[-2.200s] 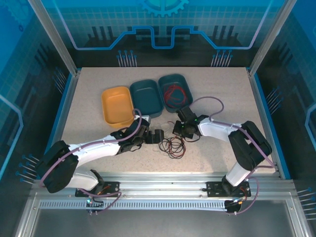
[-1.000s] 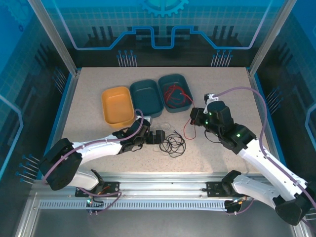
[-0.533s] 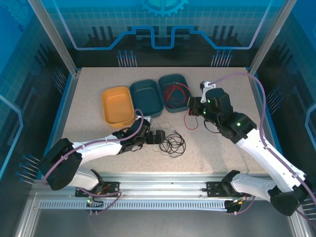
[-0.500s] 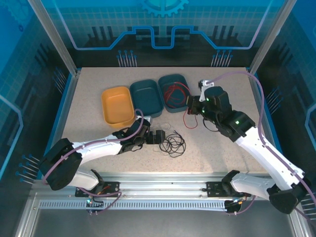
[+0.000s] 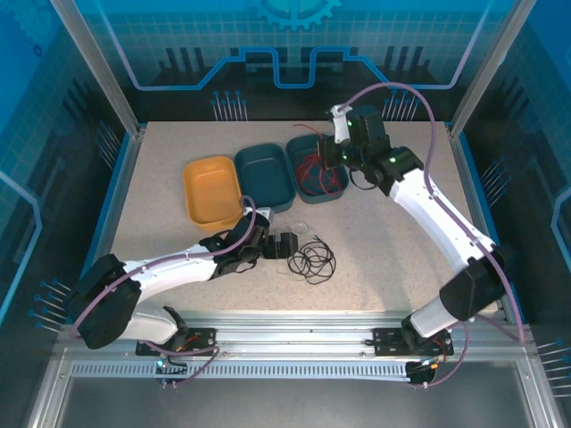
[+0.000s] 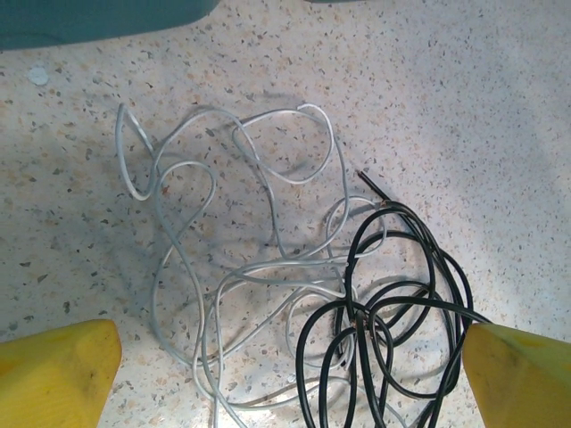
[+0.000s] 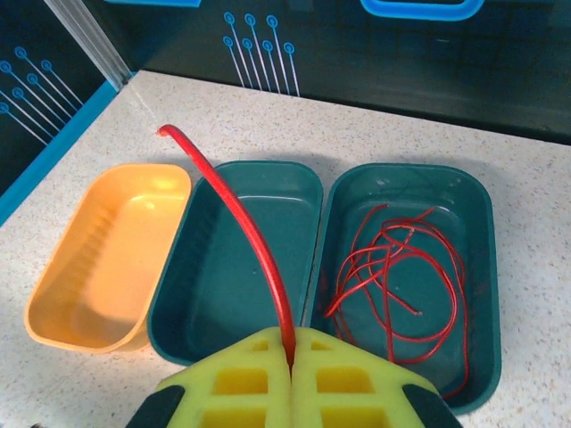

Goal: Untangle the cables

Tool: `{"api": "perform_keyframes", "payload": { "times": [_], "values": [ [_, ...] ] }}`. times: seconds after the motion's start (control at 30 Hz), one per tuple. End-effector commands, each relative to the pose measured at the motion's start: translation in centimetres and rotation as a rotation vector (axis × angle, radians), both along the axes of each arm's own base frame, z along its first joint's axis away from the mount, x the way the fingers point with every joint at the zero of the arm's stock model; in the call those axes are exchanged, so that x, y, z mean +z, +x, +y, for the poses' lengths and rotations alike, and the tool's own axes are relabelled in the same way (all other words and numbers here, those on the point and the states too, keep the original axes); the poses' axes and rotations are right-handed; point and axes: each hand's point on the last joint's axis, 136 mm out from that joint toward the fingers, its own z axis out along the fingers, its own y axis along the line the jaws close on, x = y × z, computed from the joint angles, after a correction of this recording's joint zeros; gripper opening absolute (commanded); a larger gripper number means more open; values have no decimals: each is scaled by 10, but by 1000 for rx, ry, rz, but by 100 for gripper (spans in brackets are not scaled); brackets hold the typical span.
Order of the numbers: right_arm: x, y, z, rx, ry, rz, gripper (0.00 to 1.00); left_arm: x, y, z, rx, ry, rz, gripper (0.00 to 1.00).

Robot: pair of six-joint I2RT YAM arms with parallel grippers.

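Observation:
My left gripper stands open low over the table, its yellow fingertips wide on either side of a white cable and a black cable. Those two lie loosely overlapped, the black coil on the right. In the top view the left gripper sits just left of the black cable. My right gripper is shut on a red cable, whose end curves up from between the pads. It hovers over the right teal tray, where a red coil lies.
An empty teal tray and an orange tray stand side by side left of the right teal tray. Blue-lit walls and metal posts ring the table.
The right arm has swung from the table's middle up and back to above the teal trays, carrying the red cable. The left arm and the white and black cables have stayed put.

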Motion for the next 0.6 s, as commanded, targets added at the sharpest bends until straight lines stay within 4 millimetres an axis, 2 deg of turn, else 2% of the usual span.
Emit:
{"api": "perform_keyframes", "payload": {
  "times": [0.0, 0.37, 0.57],
  "values": [
    [-1, 18, 2, 45, -49, -8, 0, 8, 0, 4, 8, 13, -20, 99],
    [-7, 67, -5, 33, -63, 1, 0, 8, -4, 9, 14, 8, -21, 99],
    [-28, 89, -11, 18, -96, 28, 0, 8, -5, 9, 14, 11, -21, 99]
  ]
}}
